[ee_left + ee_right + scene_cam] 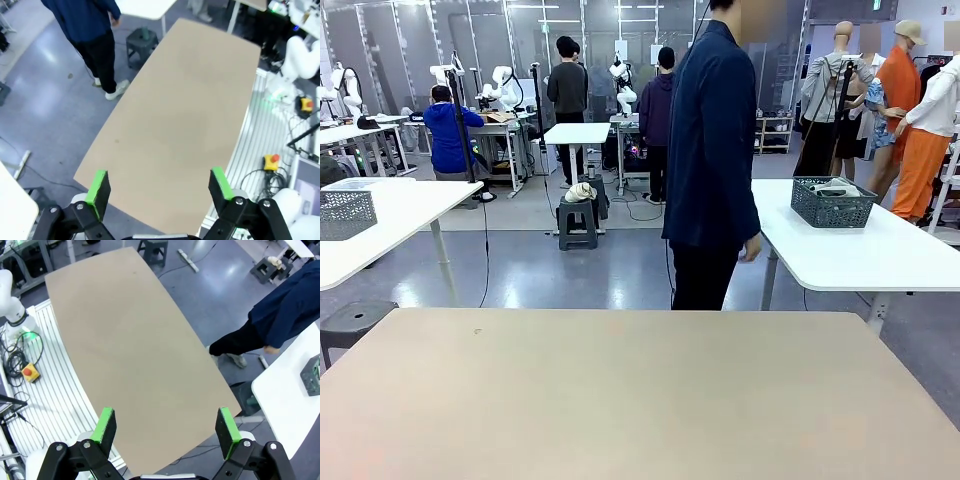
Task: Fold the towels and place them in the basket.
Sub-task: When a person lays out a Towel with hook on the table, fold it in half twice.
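Across the tan table (640,400), past the one person (715,150) in a dark navy jacket standing at its far edge, you will find the basket (832,203). It sits on a white table (880,260) to the right, well apart from both arms. Pale towels (835,187) show above its rim, too small for you to count. A second lattice basket (345,213) stands on the left-hand white table (390,215), so you have two baskets in the front view. Your left gripper (159,187) hangs high over one end of the tan table, its jaws spread wide, with nothing between its two green pads (97,192). Your right gripper (167,426) hangs over the other end, its jaws equally wide and holding nothing. In the left wrist view you can count two yellow stop boxes (271,161) with red buttons on the slatted base beside the table, and the right wrist view shows one such box (30,372). As for writing, the white sheets (620,48) posted on the far partition are too small for you to read.
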Action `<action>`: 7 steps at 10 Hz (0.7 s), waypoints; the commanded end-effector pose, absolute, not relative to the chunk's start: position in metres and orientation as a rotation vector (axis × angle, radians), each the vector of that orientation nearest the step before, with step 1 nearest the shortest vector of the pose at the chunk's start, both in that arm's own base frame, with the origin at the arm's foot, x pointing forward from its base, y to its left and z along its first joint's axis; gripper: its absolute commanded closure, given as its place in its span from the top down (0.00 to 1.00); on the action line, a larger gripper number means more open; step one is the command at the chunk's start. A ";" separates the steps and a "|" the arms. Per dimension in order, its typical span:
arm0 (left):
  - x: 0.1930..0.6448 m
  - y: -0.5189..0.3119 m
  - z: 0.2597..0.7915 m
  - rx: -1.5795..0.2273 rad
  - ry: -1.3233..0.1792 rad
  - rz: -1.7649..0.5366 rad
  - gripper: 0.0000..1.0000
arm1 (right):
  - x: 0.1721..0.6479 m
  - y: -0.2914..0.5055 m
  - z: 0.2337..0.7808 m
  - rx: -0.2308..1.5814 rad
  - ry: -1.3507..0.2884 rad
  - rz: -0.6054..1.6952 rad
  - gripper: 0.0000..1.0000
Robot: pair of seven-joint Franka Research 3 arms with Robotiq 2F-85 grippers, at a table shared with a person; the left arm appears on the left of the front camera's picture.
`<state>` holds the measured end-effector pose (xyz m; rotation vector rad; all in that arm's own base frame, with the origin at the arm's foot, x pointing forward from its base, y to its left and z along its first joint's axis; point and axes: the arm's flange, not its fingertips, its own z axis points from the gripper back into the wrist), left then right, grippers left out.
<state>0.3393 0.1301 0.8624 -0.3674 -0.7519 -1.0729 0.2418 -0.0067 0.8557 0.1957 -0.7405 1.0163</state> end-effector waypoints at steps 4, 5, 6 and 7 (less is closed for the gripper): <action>0.342 0.107 0.843 -0.406 -0.776 -1.103 1.00 | 0.240 -0.013 0.860 0.186 -0.710 1.027 1.00; 0.341 0.104 0.842 -0.411 -0.763 -1.109 1.00 | 0.240 -0.013 0.859 0.188 -0.710 1.027 1.00; 0.340 0.103 0.841 -0.417 -0.751 -1.110 1.00 | 0.240 -0.012 0.859 0.186 -0.708 1.027 1.00; 0.340 0.102 0.840 -0.404 -0.742 -1.102 1.00 | 0.240 -0.011 0.859 0.183 -0.709 1.028 1.00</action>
